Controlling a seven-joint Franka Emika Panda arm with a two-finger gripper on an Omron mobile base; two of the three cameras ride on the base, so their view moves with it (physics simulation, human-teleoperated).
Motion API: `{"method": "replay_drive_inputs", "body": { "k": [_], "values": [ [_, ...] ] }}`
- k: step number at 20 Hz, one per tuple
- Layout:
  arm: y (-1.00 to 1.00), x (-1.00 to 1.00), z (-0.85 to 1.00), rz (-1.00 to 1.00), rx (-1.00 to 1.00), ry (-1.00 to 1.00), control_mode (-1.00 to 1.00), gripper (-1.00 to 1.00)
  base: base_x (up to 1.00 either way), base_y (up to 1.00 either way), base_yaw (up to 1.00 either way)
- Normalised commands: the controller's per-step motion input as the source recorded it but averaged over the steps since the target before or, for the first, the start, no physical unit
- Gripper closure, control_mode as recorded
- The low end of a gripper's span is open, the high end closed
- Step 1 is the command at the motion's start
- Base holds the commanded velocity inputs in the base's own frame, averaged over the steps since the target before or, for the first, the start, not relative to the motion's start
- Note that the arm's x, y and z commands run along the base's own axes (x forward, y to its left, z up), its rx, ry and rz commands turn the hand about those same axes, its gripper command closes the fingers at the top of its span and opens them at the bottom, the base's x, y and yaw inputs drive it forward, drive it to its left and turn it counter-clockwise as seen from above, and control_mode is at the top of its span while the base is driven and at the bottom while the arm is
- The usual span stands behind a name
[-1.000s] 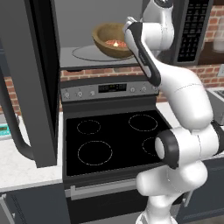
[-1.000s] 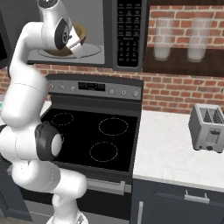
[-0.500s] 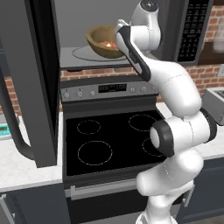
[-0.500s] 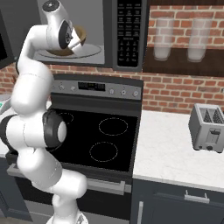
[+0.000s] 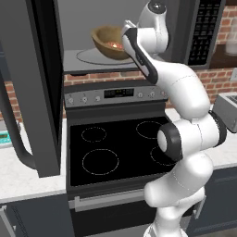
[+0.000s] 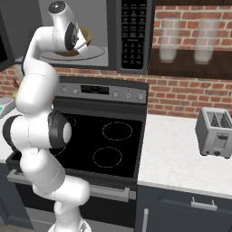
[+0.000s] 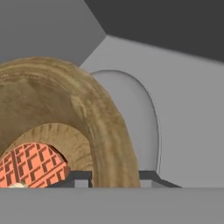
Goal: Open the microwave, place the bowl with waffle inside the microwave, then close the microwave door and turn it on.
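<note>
Claw [image 7: 113, 178] clamped on the right-hand wall of the bowl [image 5: 110, 42], one dark fingertip inside the rim and one outside, as seen from the hand view. Held inside the open microwave [image 5: 134, 55], above the round turntable [image 5: 90, 56], with no telling whether the base touches it. Tipped a little, mouth facing up and slightly toward the front-left; round in plan, so no long axis to speak of. Cradling the waffle [image 7: 30, 164], a reddish-brown gridded piece lying low against the inner wall, with a pale spot at its lower edge. Backed by the light grey cavity walls and floor. Flanked on the right by the black keypad strip [image 6: 132, 31]. Swung wide open on the left, the microwave door [image 5: 32, 88], standing out toward the room, its curved dark bar handle [image 5: 14, 134] at the near edge. Below, a black stove [image 5: 115, 148] with four burner rings and a row of knobs on its back panel. Farther right on the worktop [image 6: 181, 154], a silver toaster [image 6: 216, 132]. Above it, against the brick wall, a dark shelf [image 6: 190, 63] carrying two clear glasses [image 6: 168, 41].
</note>
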Motion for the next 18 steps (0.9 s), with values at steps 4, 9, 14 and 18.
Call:
{"method": "replay_drive_inputs", "body": {
  "k": [4, 9, 14, 18],
  "values": [
    [0.01, 0.0, 0.0, -0.11, 0.0, -0.06, -1.0, -1.0, 0.0, 0.0, 0.0],
    [0.03, 0.1, 0.0, -0.21, 0.0, 0.0, -1.0, -1.0, 0.0, 0.0, 0.0],
    [0.0, 0.01, 0.04, -0.24, 0.0, -0.09, -1.0, -1.0, 0.0, 0.0, 0.0],
    [0.0, 0.0, 0.21, -0.22, 0.01, -0.31, -1.0, -1.0, 0.0, 0.0, 0.0]
  ]
}}
